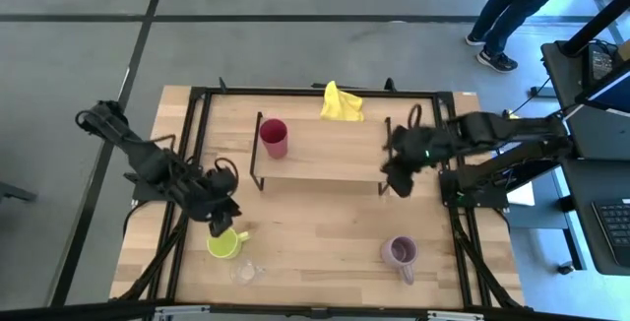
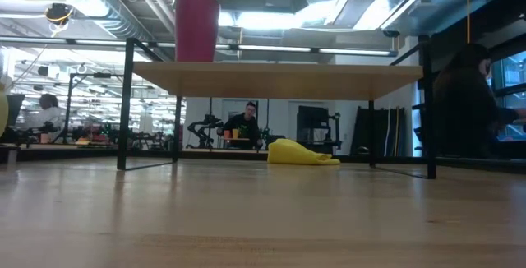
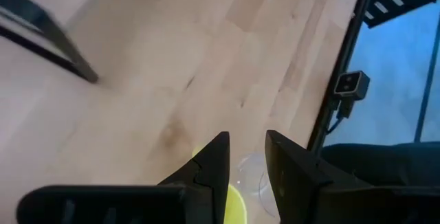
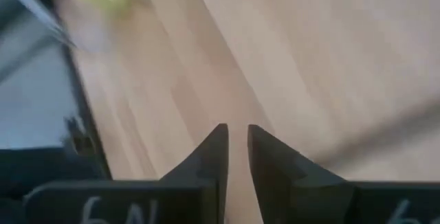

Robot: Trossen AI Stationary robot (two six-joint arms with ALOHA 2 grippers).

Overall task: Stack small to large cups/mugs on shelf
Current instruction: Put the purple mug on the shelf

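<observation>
The red cup (image 1: 273,137) stands upright on the shelf's board (image 1: 325,159) at its left end; it also shows in the low view (image 2: 196,26). The yellow-green mug (image 1: 226,244), the tiny clear glass (image 1: 244,272) and the lilac mug (image 1: 400,253) stand on the table near its front edge. My left gripper (image 1: 220,224) is over the yellow-green mug's far rim, its fingers a narrow gap apart (image 3: 247,159). My right gripper (image 1: 399,181) is at the shelf's right end, fingers nearly together (image 4: 238,138), holding nothing. My left gripper comes at the yellow-green mug's rim (image 3: 237,195) from above, slanting down. I cannot tell whether a finger touches the mug. The mug stands upright on the table.
A yellow cloth (image 1: 342,102) lies behind the shelf at the table's far edge, and shows under the board in the low view (image 2: 302,153). The shelf's black end frames (image 1: 258,154) stand on the table. A person's legs (image 1: 512,11) show beyond the far right corner.
</observation>
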